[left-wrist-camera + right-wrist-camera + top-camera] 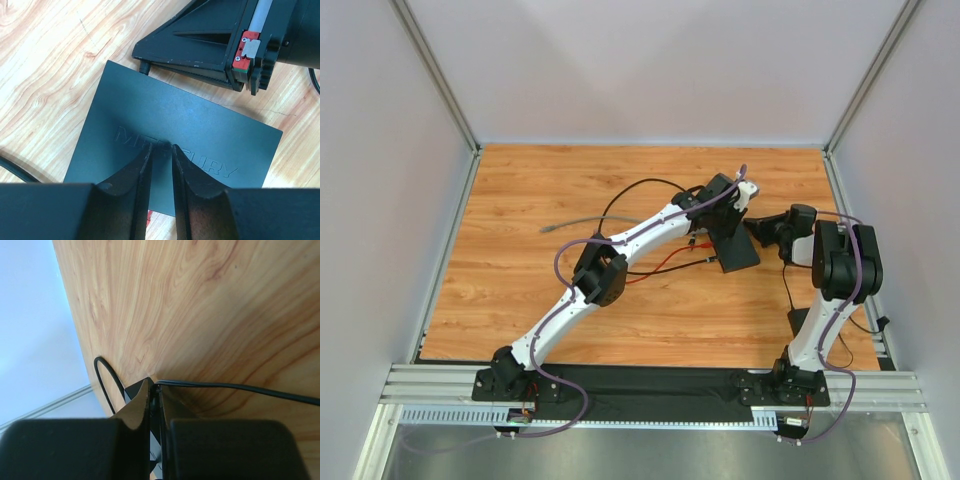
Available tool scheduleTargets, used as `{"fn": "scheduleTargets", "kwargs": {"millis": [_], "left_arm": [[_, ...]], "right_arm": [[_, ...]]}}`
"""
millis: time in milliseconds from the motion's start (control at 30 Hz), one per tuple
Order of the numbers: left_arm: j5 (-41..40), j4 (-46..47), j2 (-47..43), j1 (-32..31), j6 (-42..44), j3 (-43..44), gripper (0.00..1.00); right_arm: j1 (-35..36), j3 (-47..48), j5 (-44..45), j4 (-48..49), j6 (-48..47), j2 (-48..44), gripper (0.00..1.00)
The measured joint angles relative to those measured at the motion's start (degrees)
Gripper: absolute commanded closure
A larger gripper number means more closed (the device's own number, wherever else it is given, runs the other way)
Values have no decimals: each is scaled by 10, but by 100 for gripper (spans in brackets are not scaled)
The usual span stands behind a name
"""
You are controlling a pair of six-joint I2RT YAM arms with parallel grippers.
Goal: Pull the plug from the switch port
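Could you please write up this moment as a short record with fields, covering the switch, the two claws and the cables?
surface: wooden table
switch: flat black box, lying flat on the table
left claw: over the switch's top face, jaws nearly closed, nothing visibly between them
right claw: at the switch's side, jaws narrowed on a thin black cable
plug: not clearly visible
other cables: grey cable, red lead

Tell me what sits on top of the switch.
The left gripper is over the switch, its nearly closed fingertips on or just above the embossed lettering. Nothing else lies on top. The lettering's middle is hidden by the fingers, and the near edge by the gripper body.
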Motion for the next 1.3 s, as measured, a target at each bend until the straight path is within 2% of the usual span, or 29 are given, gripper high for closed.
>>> {"fn": "scheduleTargets", "kwargs": {"millis": [267, 633, 800, 1300], "left_arm": [[-2, 10, 4, 1, 0, 2, 71], [-2, 11, 5, 1, 0, 4, 72], [-2, 16, 7, 1, 0, 6, 72], [0, 16, 8, 0, 0, 6, 75]], "right_arm": [[9, 26, 31, -51, -6, -5, 100], [11, 8, 49, -31, -9, -16, 100], [11, 34, 49, -73, -44, -16, 100], [-6, 40, 30, -67, -42, -7, 100]]}}
